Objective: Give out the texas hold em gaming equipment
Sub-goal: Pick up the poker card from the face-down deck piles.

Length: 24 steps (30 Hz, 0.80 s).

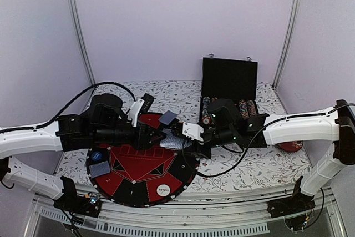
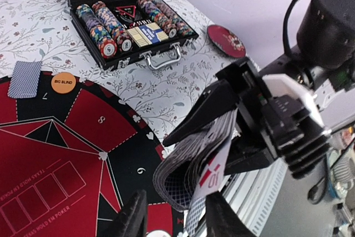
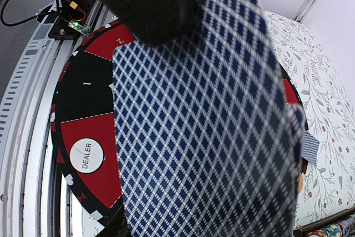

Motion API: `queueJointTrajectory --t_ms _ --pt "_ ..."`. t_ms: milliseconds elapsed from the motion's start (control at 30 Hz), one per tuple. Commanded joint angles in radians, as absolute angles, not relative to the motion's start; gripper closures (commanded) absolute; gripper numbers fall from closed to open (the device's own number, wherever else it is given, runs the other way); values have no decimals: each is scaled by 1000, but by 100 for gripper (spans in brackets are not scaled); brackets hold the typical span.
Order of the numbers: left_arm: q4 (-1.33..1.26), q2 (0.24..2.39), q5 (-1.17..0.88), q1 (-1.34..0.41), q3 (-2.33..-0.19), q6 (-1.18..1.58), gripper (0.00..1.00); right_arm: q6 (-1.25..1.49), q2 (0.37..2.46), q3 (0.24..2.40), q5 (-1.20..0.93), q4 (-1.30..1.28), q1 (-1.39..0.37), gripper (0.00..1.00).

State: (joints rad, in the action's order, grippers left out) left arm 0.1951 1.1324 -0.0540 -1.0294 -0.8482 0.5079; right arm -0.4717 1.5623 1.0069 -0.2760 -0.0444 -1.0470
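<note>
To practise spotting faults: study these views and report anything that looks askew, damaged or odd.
The deck in the right gripper looks odd. It is bowed and splayed rather than squared, and a red 10 card sticks out below it with its face showing.

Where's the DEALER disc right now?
Top view: the DEALER disc lies on the round mat at its near edge, right of centre, next to the black wedge marked 1.

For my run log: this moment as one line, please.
right gripper: holds card deck; left gripper: open, at deck; DEALER disc: on mat
</note>
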Motion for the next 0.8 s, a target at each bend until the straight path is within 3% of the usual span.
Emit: queueJointTrajectory --t_ms 0,67,133,467,767 --pt "179 1171 -93 -1030 -864 486 67 -476 1562 1032 -293 -30 -1052 58" --pt "180 1176 -93 -1029 -869 482 80 -476 1561 1031 -291 -31 -1051 58" --pt "179 1169 -97 -1030 -871 481 100 -476 1560 1029 -288 -34 -1050 58" --pt "118 1015 -22 -1031 -793 545 100 -437 1580 1014 -265 -20 -999 62" --pt "66 932 178 -965 -796 691 100 -377 1611 1017 -192 -49 -945 62"
